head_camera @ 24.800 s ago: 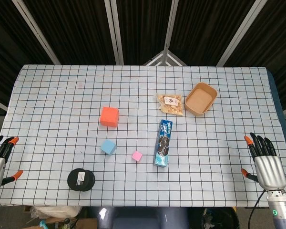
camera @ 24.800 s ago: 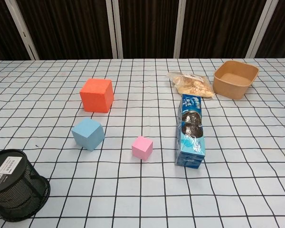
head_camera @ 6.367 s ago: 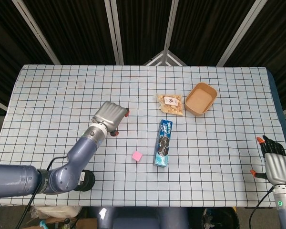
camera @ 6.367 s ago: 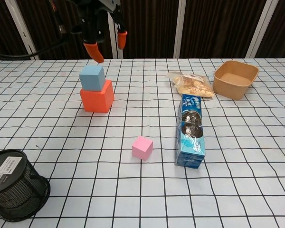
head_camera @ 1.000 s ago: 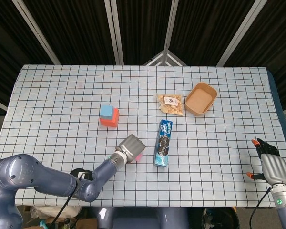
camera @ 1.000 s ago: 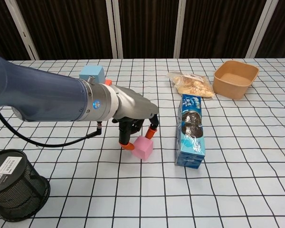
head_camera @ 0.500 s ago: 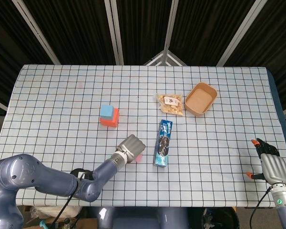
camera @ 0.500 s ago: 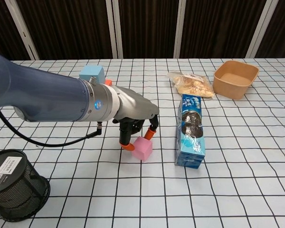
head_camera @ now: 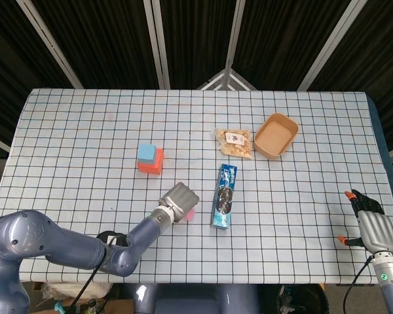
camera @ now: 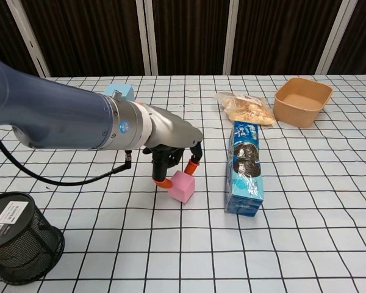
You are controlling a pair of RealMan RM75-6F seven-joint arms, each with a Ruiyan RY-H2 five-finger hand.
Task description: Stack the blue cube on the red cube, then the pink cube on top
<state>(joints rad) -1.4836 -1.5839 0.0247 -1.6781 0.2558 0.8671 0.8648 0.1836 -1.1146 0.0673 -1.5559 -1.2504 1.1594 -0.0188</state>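
Note:
The blue cube sits on top of the red cube at the table's left-centre; in the chest view the blue cube peeks over my left arm, which hides the red one. My left hand pinches the pink cube between thumb and fingers. The cube hangs tilted, just off the cloth, beside the cookie box. From the head view only a sliver of the pink cube shows under the hand. My right hand rests open at the table's right edge, holding nothing.
A blue cookie box lies just right of the pink cube. Behind it are a snack bag and a brown paper bowl. A black mesh cup stands at the front left, under my left arm.
My left hand has closed on the pink cube and raised it a little; the cube now tilts off the cloth. The right hand has moved a little.

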